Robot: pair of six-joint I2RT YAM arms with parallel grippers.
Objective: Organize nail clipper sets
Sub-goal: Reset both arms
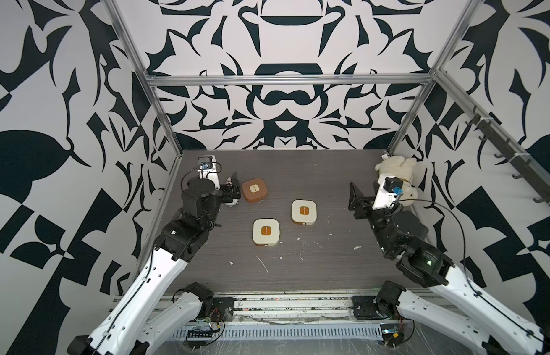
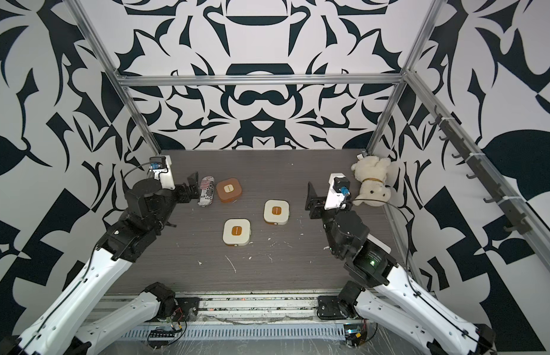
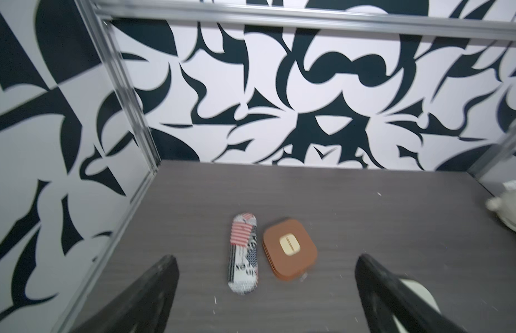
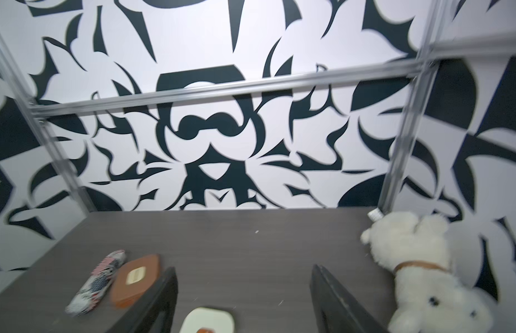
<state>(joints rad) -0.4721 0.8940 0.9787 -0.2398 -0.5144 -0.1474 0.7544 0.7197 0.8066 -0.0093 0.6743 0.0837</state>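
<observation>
Starting at the left gripper [image 3: 267, 258], we see its black fingers spread wide and gripping nothing. It hangs over the far left of the dark wood-grain table [image 1: 298, 267]. Just past its tips a crushed striped can [image 3: 243, 253] lies on its side. Just right of the can sits the brown case [image 3: 290, 249] — shut, with a cream patch on its lid. Whether the can and the case touch, we cannot tell.

The right gripper [image 4: 244, 268] also holds its fingers wide apart and empty, over the right side of the table. Closest to it is the far cream case [image 1: 304, 211], closed with a brown patch on top, lying a little right of centre. In the right wrist view its edge shows between the fingers. The near cream case [image 1: 266, 231], also shut, rests nearer and to the left, apart from its twin.

In both top views all three cases lie flat on the table with none touching another. Farther out, a white plush dog [image 2: 372, 181] lies in the far right corner — a tan collar around its neck. Small white flecks dot the near part of the table.
</observation>
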